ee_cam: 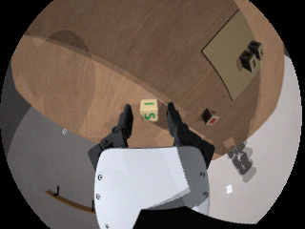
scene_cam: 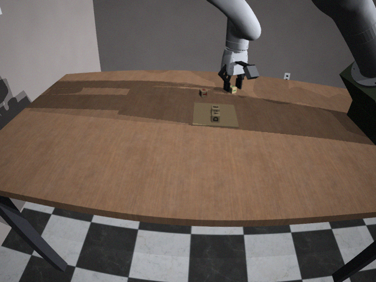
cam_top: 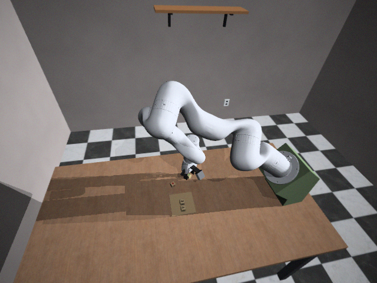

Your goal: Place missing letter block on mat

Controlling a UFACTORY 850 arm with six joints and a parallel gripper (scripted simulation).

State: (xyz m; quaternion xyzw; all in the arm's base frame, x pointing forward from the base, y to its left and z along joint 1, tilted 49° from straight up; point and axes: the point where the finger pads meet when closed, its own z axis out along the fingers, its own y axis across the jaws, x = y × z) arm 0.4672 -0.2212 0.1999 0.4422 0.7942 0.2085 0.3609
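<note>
On the table (scene_cam: pixel 121 170) lie four blocks, one mat and one arm's gripper. The mat (scene_cam: pixel 201 116) carries two blocks in a short row: one (scene_cam: pixel 215 107) farther from the exterior camera and one (scene_cam: pixel 215 117) nearer it, just beside each other. Two more blocks sit off the mat on bare wood. The red-lettered block (scene_cam: pixel 203 92) is at about 11 o'clock from the mat in the exterior view. The green S block (scene_cam: pixel 233 89) is at about 1 o'clock from the mat, well apart from the red one.

The gripper (scene_cam: pixel 233 86) hangs straight down over the S block with its fingers spread, one dark finger on each side of the block. A gap shows on both sides, so it pinches nothing. The S block rests flat on the table.

The wrist view alone shows the green S on the block's (ee_cam: pixel 149 110) top face, and the fingers standing clear of its sides. There the mat (ee_cam: pixel 229 57) lies at 2 o'clock from the gripper (ee_cam: pixel 149 121), and the red-lettered block (ee_cam: pixel 208 116) at 3 o'clock.

The exterior and wrist views show dark letters on the two mat blocks, too blurred to read with certainty.

The top view alone takes in the whole white arm (cam_top: pixel 212 124), its green base (cam_top: pixel 301 186), a wall shelf (cam_top: pixel 201 9) and an outlet (cam_top: pixel 226 102). In it the blocks are specks: the S block (cam_top: pixel 189 175) is half hidden by the fingers.
</note>
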